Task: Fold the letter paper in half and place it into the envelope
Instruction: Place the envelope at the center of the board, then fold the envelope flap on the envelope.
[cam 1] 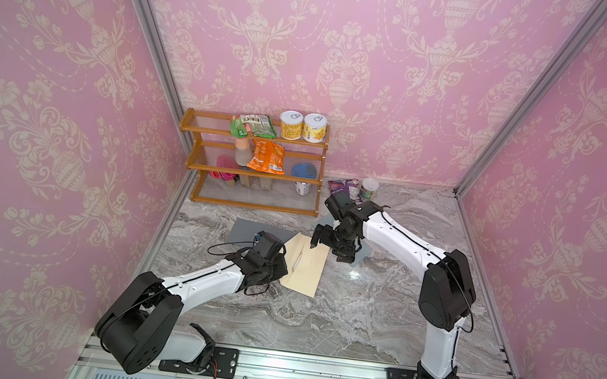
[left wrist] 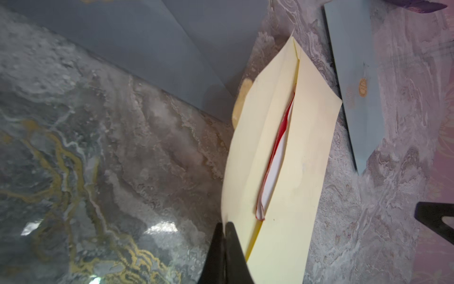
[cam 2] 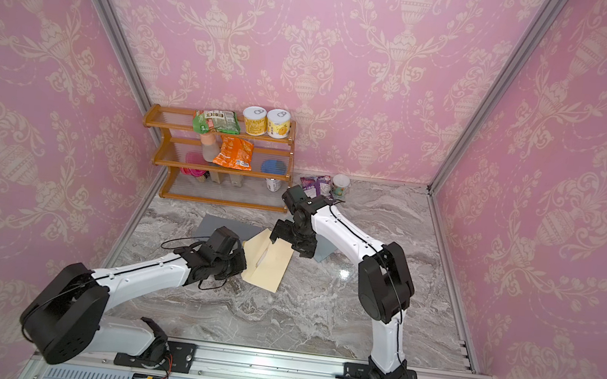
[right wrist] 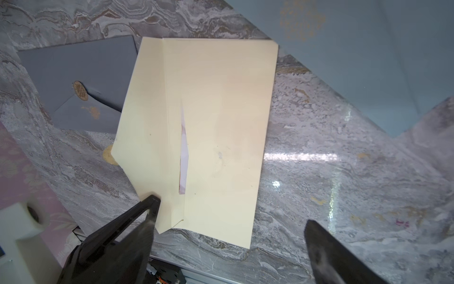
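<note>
— While we look down on the scene, where does the cream envelope [cam 1: 305, 273] lie, and which way does it run?
— It lies on the marble table [cam 1: 356, 323], near the middle, between our two arms. Its long axis runs from the far wall toward our base, with the near end leaning a little to our left (only slightly).
— And the mouth?
— It faces our left, with the flap folded out on that side. The letter paper [left wrist: 275, 159] sits inside, a white strip with a red edge showing in the gap, parallel to the long axis.
— What about our left gripper [left wrist: 224, 226]?
— Its jaws are pressed together on the flap's free edge, on the side nearest our left arm, and the flap curves up off the table there.
— And our right gripper [right wrist: 232, 209]?
— It is spread wide and holds nothing, raised above the envelope. In the right wrist view one finger [right wrist: 137, 221] shows in front of the flap's edge (whether it touches the paper, we cannot tell), and the other is over bare marble.
— What lies around the envelope?
— A dark grey envelope [right wrist: 73, 73] with a round gold seal lies on the flap side, its corner under the cream flap. A paler blue-grey envelope [right wrist: 368, 61] lies on the opposite side. A wooden shelf [cam 1: 257, 171] holding cans and snack bags stands well apart, by the far wall.
</note>
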Available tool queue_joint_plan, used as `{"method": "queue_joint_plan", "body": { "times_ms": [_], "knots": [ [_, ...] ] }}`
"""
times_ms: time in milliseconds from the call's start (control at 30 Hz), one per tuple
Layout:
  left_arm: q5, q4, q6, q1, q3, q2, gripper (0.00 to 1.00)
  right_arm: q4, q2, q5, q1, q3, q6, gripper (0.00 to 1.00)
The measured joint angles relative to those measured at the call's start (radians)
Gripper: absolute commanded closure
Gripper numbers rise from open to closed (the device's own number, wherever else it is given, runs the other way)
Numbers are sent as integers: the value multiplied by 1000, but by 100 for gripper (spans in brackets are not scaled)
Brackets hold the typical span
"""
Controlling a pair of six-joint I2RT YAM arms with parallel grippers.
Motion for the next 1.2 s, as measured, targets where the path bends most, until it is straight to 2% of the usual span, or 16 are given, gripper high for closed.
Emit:
{"method": "queue_joint_plan", "body": {
  "times_ms": [33, 67, 100, 167, 200, 267, 300, 400, 467, 600, 633, 700, 867, 900, 1200],
  "knots": [
    [-2, 10, -5, -13, 0, 0, 90, 0, 0, 0, 0, -8, 0, 4],
    [-3, 19, -10, -25, -1, 0, 71, 3, 0, 0, 0, -18, 0, 5],
    [-3, 25, -14, -35, -3, 0, 40, 5, 0, 0, 1, -26, 1, 6],
    [-7, 24, -22, -45, -10, -4, 5, 13, 0, 0, 4, -40, 0, 12],
    [-18, 9, -22, -48, -13, -14, 1, 20, 0, 0, 6, -46, 0, 17],
    [-51, -46, -20, -48, -14, -57, 1, 35, 0, -3, 12, -53, 1, 31],
    [-74, -76, -15, -48, -14, -93, 1, 43, 0, -3, 15, -57, 3, 44],
    [-134, -159, 27, -40, -5, -203, 1, 74, 0, -5, 22, -74, 19, 97],
    [-160, -218, 68, -18, 22, -256, 1, 89, 1, -7, 24, -91, 28, 100],
    [-174, -290, 135, 72, 54, -286, 7, 111, 17, -11, 24, -117, 43, 100],
    [-173, -308, 152, 101, 55, -287, 11, 115, 26, -11, 24, -122, 50, 100],
    [-169, -334, 180, 143, 55, -282, 25, 124, 44, -11, 24, -130, 56, 100],
    [-131, -355, 243, 182, 98, -175, 96, 130, 94, -11, 24, -133, 57, 100],
    [-122, -353, 249, 182, 113, -148, 100, 129, 103, -11, 24, -132, 57, 100],
    [15, -284, 295, 190, 248, 155, 100, 115, 160, -34, 23, -86, 56, 100]
  ]
}}
